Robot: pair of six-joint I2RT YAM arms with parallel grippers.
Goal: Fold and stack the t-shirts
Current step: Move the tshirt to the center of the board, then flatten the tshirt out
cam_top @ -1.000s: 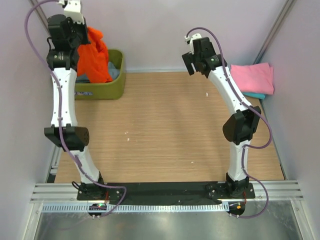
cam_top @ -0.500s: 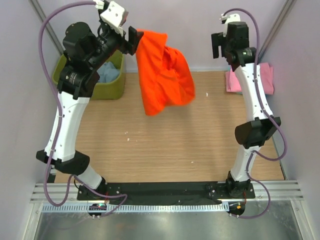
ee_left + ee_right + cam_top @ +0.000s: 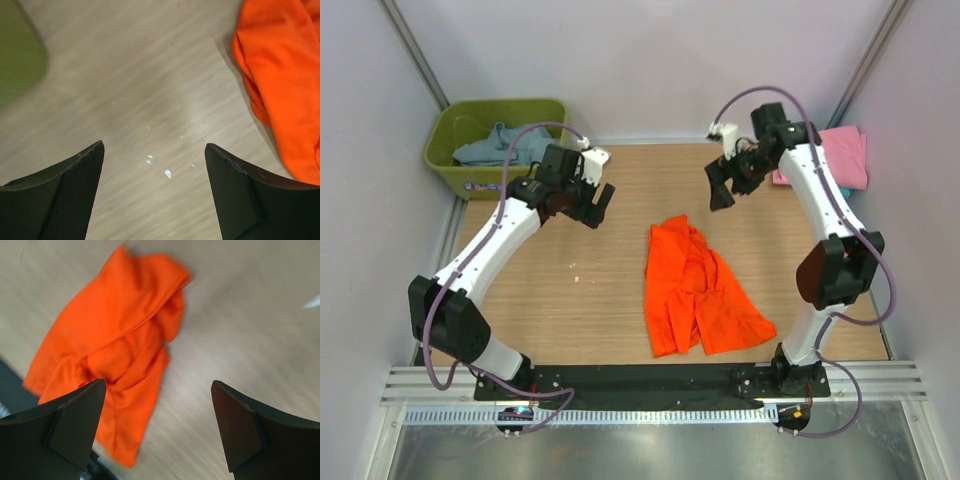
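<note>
The orange shirt [image 3: 695, 290] lies crumpled on the desk [image 3: 600, 300], near its middle. The left pincer [image 3: 597, 204] hovers at the shirt's ten o'clock, the right pincer [image 3: 719, 189] at one o'clock, both open wide and empty.

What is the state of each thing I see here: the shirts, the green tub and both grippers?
orange t-shirt: crumpled, unfolded, lying on the table, not held
pink t-shirt: folded, at the far right edge
green tub: upright, with cloth inside
blue-grey t-shirt: bunched up inside the green tub
left gripper: fingers apart, holding nothing
right gripper: fingers apart, holding nothing
</note>
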